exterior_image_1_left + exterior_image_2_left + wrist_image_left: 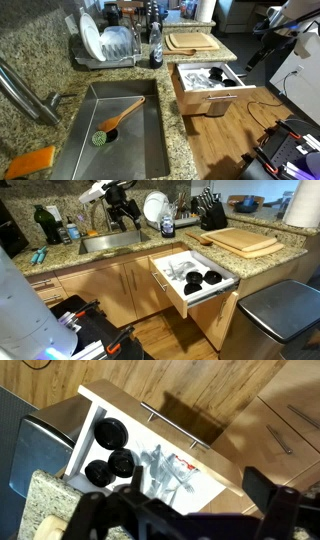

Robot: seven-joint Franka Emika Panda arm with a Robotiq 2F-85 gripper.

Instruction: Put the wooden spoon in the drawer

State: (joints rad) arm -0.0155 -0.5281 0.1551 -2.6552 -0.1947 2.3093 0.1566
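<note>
Hovering released and empty, the hand [178,508] overlooks the open drawer [160,422] — wooden spoon [120,117] lies in the sink [150,142], lower left.

- The drawer [212,293] stands pulled out from the cabinets under the counter, below and in front of the cutting boards [245,242].
- Inside the drawer, three round items [110,432] lie grouped at one end, with a cluster of utensils [170,475] beside them.
- The sink [140,150] is set into the counter to one side of the drawer.
- A wooden-handled utensil [120,117] lies aslant on the sink floor.
- The dish rack [105,45] sits on the counter behind the sink, with a bottle [155,45] between it and the boards.
- The knife block [212,212] stands behind the boards.
- The trash can [275,315] stands on the floor beside the drawer, on the side away from the sink.
</note>
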